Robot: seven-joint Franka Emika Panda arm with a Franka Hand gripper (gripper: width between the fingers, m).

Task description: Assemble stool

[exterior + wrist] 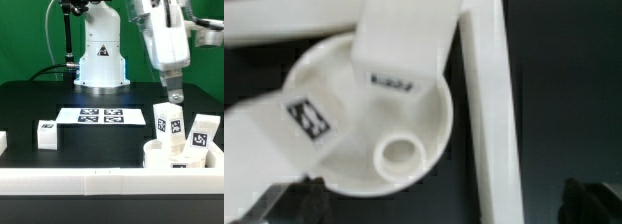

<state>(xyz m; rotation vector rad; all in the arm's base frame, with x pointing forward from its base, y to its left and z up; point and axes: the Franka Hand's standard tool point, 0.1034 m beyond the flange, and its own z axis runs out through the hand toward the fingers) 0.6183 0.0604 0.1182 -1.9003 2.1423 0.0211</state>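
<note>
The round white stool seat (pixel 160 156) lies at the exterior view's right, against the front rail. Two white legs with marker tags stand up out of it, one (pixel 168 123) nearer the middle and one (pixel 203 135) further right. My gripper (pixel 176 97) hangs just above the first leg, apart from it. In the wrist view the seat (pixel 393 115) shows both legs (pixel 402 40) (pixel 278 115) and one bare round socket (pixel 397 152). My gripper (pixel 438 205) is open, its dark fingertips (pixel 278 200) wide apart and holding nothing. A loose leg (pixel 46 133) stands at the left.
The marker board (pixel 100 116) lies mid-table before the robot base (pixel 102 55). A long white border rail (pixel 100 182) runs along the front edge and shows beside the seat in the wrist view (pixel 491 110). Another white piece (pixel 2 143) sits at the far left edge.
</note>
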